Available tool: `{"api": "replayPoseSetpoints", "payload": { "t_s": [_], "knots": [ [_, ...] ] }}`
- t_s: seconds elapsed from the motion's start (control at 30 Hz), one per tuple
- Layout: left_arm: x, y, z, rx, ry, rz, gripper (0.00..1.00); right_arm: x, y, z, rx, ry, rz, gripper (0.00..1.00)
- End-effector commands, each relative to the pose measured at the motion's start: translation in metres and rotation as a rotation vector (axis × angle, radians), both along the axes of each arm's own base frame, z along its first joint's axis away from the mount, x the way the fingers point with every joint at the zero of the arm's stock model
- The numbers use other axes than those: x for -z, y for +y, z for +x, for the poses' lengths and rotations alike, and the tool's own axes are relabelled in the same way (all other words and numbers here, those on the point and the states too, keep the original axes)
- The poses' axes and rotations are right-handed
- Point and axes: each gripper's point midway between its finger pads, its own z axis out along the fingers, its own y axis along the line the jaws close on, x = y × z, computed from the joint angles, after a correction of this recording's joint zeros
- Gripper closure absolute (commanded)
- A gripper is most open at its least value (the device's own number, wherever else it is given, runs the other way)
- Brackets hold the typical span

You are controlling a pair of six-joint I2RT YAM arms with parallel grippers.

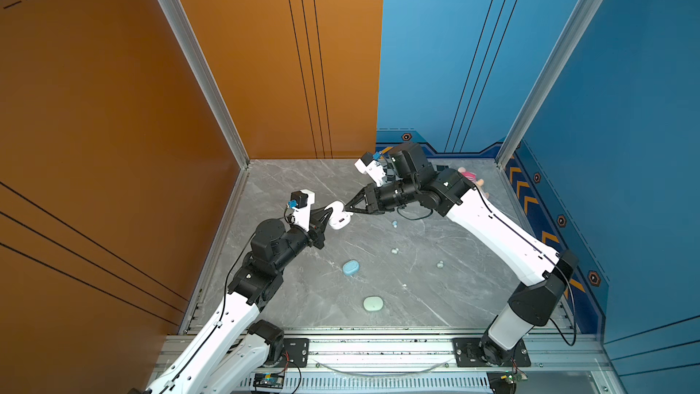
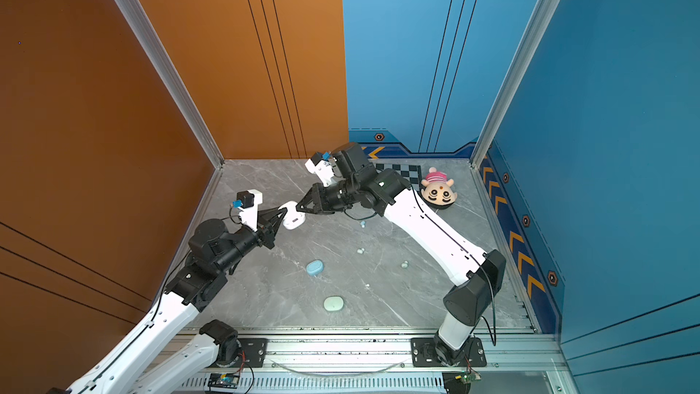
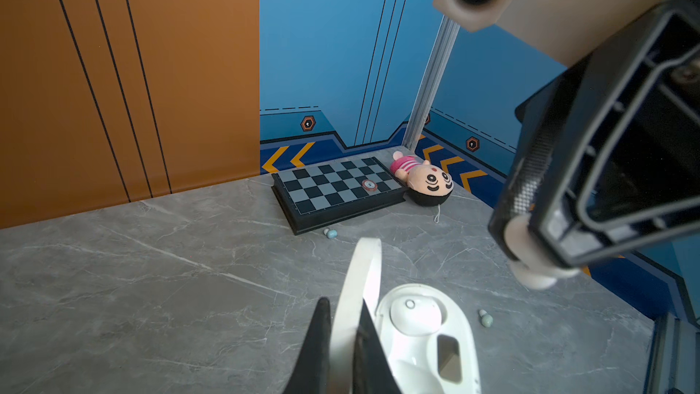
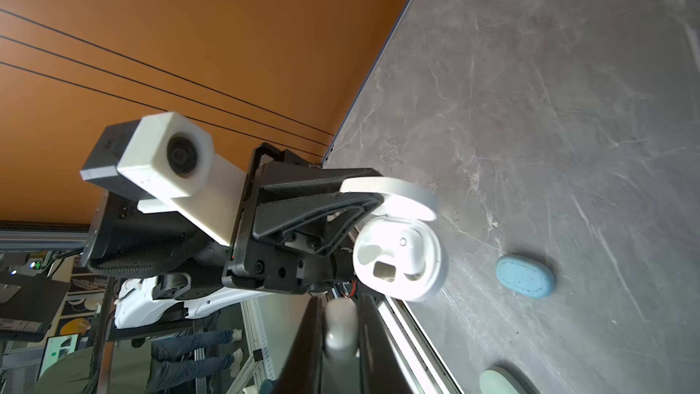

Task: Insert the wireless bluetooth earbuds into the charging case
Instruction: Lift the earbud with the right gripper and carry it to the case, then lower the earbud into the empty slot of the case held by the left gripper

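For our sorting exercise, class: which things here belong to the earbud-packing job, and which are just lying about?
Job: open white case, held white earbud, three loose earbuds, blue case, mint case.
Lying about: chessboard, plush doll.

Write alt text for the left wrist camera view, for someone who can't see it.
The left hand pinches the lid of an open white case, with one white earbud seated inside and the other slot empty. The right hand holds a second earbud close by. On the grey table lie two loose buds, a chessboard and a plush doll.
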Motion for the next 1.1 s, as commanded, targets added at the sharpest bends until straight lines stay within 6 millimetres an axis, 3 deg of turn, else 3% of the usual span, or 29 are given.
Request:
{"api": "replayPoseSetpoints", "payload": {
  "t_s": [0.0, 0.33, 1.07],
  "knots": [
    [-0.024, -0.004, -0.003, 0.033, -0.062, -0.027, 1.00, -0.012, 0.015, 0.004, -0.011, -0.021, 0.051, 0.85],
    [-0.029, -0.004, -0.004, 0.035, -0.072, -0.030, 1.00, 0.001, 0.033, -0.001, -0.041, -0.018, 0.037, 0.85],
    [-0.035, -0.002, -0.007, 0.032, -0.089, -0.035, 1.00, 0.031, 0.037, 0.004, -0.022, -0.032, -0.035, 0.85]
  ]
}}
